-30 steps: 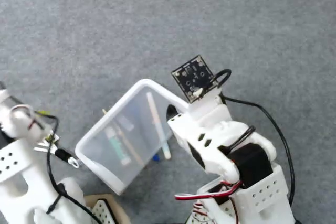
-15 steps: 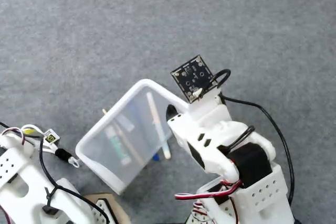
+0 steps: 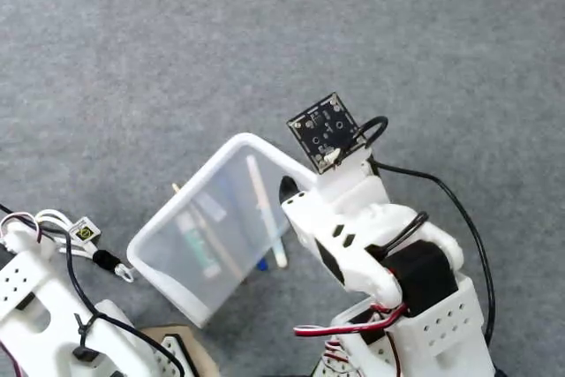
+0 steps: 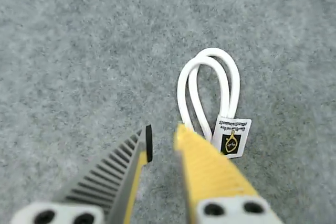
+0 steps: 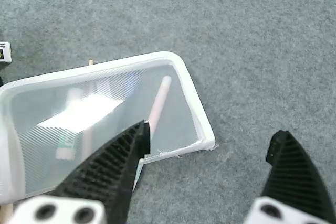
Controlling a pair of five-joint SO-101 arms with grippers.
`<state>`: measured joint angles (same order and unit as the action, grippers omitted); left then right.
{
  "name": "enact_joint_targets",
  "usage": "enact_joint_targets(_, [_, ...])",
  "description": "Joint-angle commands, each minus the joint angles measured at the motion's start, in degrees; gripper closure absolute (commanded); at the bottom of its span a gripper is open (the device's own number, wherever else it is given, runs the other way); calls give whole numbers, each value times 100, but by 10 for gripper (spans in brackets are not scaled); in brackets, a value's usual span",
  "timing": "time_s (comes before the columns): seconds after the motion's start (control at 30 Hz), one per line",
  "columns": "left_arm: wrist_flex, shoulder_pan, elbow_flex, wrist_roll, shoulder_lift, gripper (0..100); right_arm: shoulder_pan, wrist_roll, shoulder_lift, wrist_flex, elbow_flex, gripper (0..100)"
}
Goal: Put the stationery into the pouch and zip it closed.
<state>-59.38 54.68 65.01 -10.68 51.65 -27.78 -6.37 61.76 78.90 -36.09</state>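
A translucent white pouch (image 3: 216, 222) lies at the middle of the grey table with stationery inside: a long pale pen (image 3: 261, 200), a green-tipped item (image 3: 196, 240) and a bit of blue (image 3: 262, 264) at its near edge. In the right wrist view my right gripper (image 5: 210, 148) stands wide open just above the pouch (image 5: 100, 114), one black finger over its corner, the other over bare carpet; the pen (image 5: 157, 103) shows through the mesh. My left gripper (image 4: 164, 136) hangs over bare carpet away from the pouch, open by a narrow gap with nothing between its fingers.
A white cable loop (image 4: 207, 90) with a tag (image 4: 231, 136) lies by the left gripper; the tag (image 3: 84, 232) is left of the pouch in the high view. A tan box corner (image 3: 181, 350) sits at the near edge. The far half of the table is bare carpet.
The left arm has drawn back toward the near left corner and lower in the high view. The right arm and the pouch have stayed still.
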Motion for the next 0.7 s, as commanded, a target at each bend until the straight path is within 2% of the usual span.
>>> enact_joint_targets(0.0, [193, 22, 4, 9, -18, 938, -62, -35, 48, -79, 31, 638])
enact_joint_targets(0.17, [167, 13, -101, 53, -404, 876, -62, -35, 48, -79, 31, 638])
enact_joint_targets(0.47, [-545, 22, -1701, 9, -2796, 877, -53, -35, 48, -79, 31, 638])
enact_joint_targets(0.67, [-571, 22, -2387, 9, -3798, 873, -53, -35, 48, -79, 31, 638])
